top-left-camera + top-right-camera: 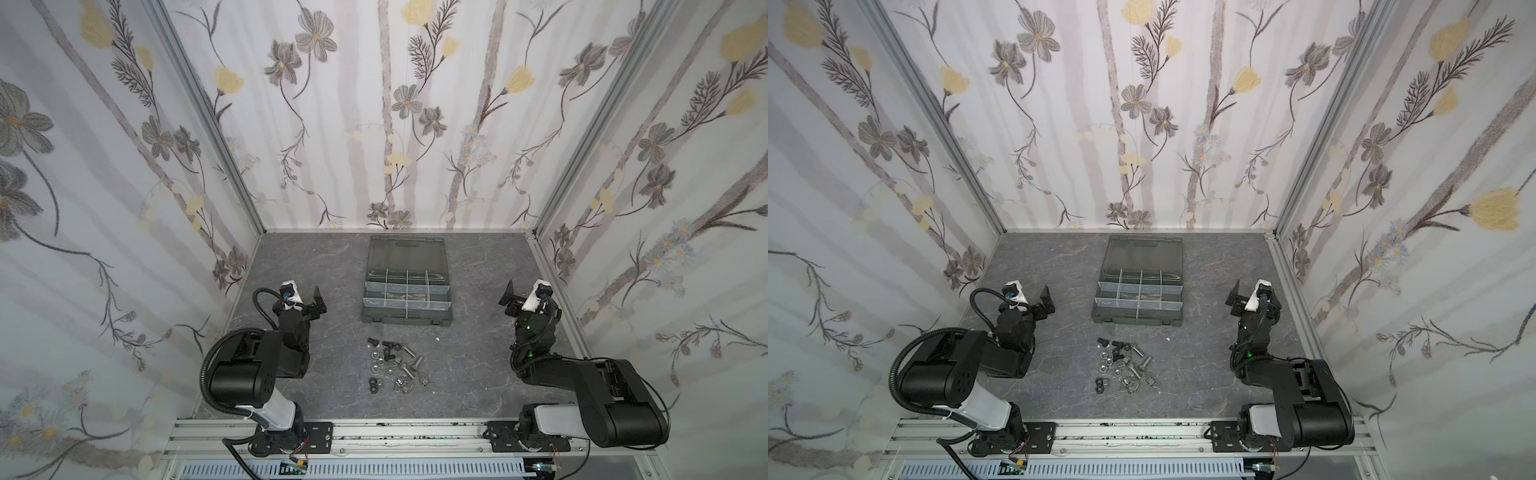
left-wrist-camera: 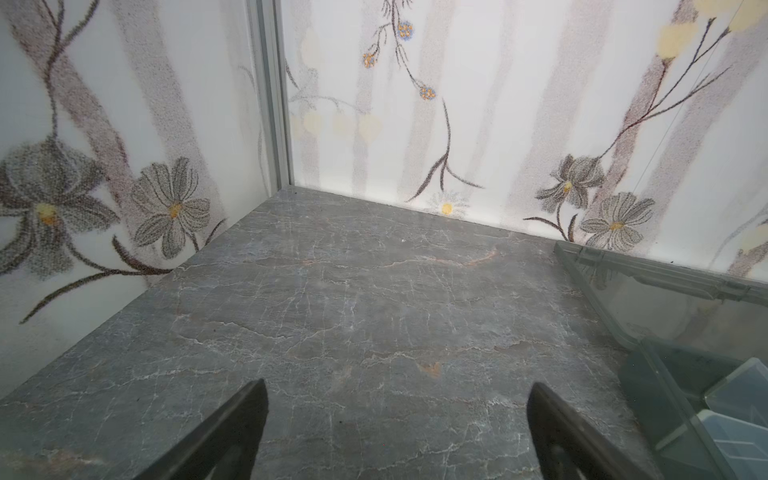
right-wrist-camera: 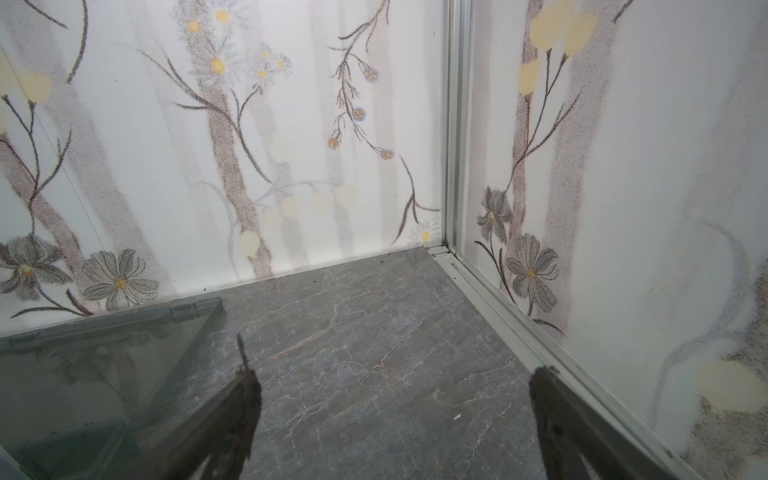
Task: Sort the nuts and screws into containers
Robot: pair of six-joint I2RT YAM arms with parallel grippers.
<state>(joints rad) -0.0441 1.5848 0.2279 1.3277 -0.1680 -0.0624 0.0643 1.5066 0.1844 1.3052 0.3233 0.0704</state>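
- Hardware: screws (image 1: pixel 410 360) and nuts (image 1: pixel 376 358) lay mixed in one loose heap on the table (image 1: pixel 478 374), just short of the containers (image 1: pixel 407 291).
- Left gripper (image 1: pixel 319 302): jaws spread wide, nothing held, stationed beside the containers; heap lay inward and back toward the base.
- Right gripper (image 1: pixel 510 300): likewise wide and empty, mirrored opposite.
- Judgement: left arm appeared nearer; silver screws lay flat at differing angles.

The screws (image 1: pixel 409 352) gleam metallic; the table (image 1: pixel 478 374) looks matt, marbled.
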